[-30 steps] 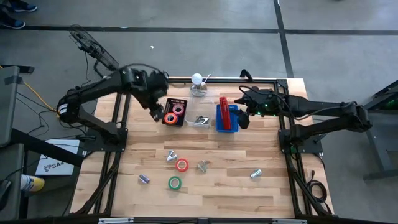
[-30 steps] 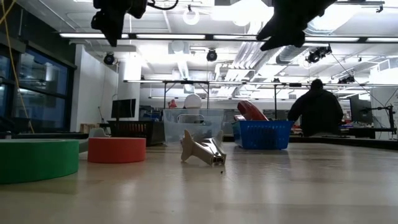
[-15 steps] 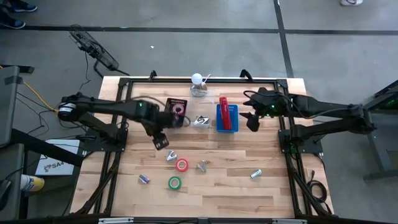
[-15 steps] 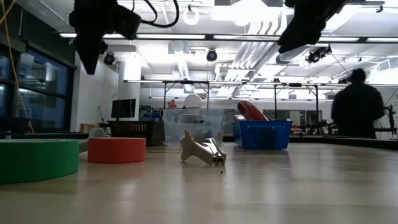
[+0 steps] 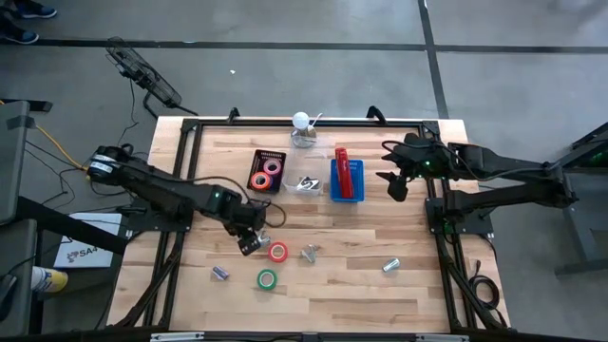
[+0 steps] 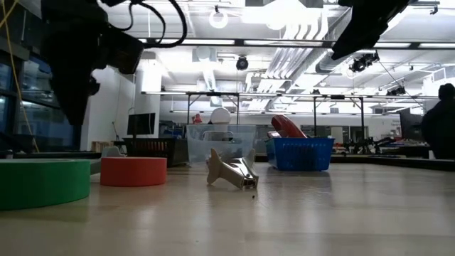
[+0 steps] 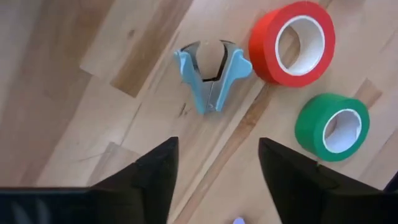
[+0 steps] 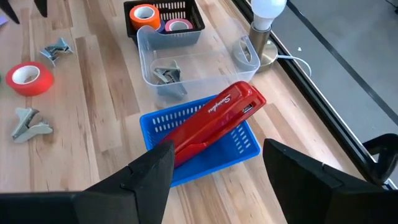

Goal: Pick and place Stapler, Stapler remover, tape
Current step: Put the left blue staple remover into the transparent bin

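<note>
My left gripper (image 5: 249, 242) is open and empty, just above the table. A blue-handled staple remover (image 7: 211, 74) lies flat on the wood ahead of its fingers. A red-orange tape roll (image 5: 277, 252) and a green tape roll (image 5: 267, 279) lie flat nearby. The red stapler (image 5: 342, 173) rests tilted in the blue basket (image 5: 356, 190), its front end on the basket's rim (image 8: 245, 102). The black basket (image 5: 267, 171) holds several tape rolls. My right gripper (image 5: 396, 185) is open and empty, to the right of the blue basket.
A clear tub (image 5: 306, 183) with a staple remover (image 8: 165, 74) stands between the two baskets. A lamp with a white bulb (image 5: 302, 128) stands at the far edge. More staple removers lie loose (image 5: 310, 253) (image 5: 390, 266) (image 5: 220, 273). Bare wood lies toward the near right.
My left gripper has gone from over the black basket toward the table's near edge and down, and now stands by the blue staple remover. My right gripper has drawn a little toward the table's right edge, away from the blue basket. The loose things have not moved.
</note>
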Available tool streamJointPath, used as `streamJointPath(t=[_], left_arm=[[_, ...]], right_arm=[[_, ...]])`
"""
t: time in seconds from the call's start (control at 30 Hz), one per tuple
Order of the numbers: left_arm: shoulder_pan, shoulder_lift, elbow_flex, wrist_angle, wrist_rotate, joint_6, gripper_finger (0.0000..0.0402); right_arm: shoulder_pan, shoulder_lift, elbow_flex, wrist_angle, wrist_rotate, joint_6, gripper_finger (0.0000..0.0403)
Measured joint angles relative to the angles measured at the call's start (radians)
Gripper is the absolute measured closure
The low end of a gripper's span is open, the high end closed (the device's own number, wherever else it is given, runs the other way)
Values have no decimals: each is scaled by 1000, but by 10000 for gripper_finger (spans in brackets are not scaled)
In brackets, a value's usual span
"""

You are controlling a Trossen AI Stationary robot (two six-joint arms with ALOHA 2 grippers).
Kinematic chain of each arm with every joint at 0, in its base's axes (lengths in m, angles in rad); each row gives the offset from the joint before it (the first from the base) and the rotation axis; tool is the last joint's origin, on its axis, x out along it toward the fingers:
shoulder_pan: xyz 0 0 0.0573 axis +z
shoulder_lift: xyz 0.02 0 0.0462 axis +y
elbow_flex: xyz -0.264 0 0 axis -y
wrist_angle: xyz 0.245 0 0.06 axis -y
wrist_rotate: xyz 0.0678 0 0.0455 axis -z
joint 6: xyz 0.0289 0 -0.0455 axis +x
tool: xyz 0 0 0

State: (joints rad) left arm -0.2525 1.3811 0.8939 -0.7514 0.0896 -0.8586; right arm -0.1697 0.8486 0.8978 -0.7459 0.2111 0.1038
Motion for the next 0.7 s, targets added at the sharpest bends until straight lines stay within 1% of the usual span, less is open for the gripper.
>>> streamJointPath(t=[0.17,0.27,0.37,0.53,0.7], left_arm=[[-33,0,-56,107,-48,-62,119],[-53,5,-94,188,-77,-55,94],[-78,31,-124,233,-127,-31,88],[-111,105,-126,246,-189,20,87],[-109,169,-125,340,-241,55,87]], right_arm=[[0,0,0,-2,0,-6,165],[0,0,0,-2,9,-8,165],[0,0,0,-5,26,-9,165],[0,0,0,-7,26,-8,165],[0,0,0,-9,24,-11,165]])
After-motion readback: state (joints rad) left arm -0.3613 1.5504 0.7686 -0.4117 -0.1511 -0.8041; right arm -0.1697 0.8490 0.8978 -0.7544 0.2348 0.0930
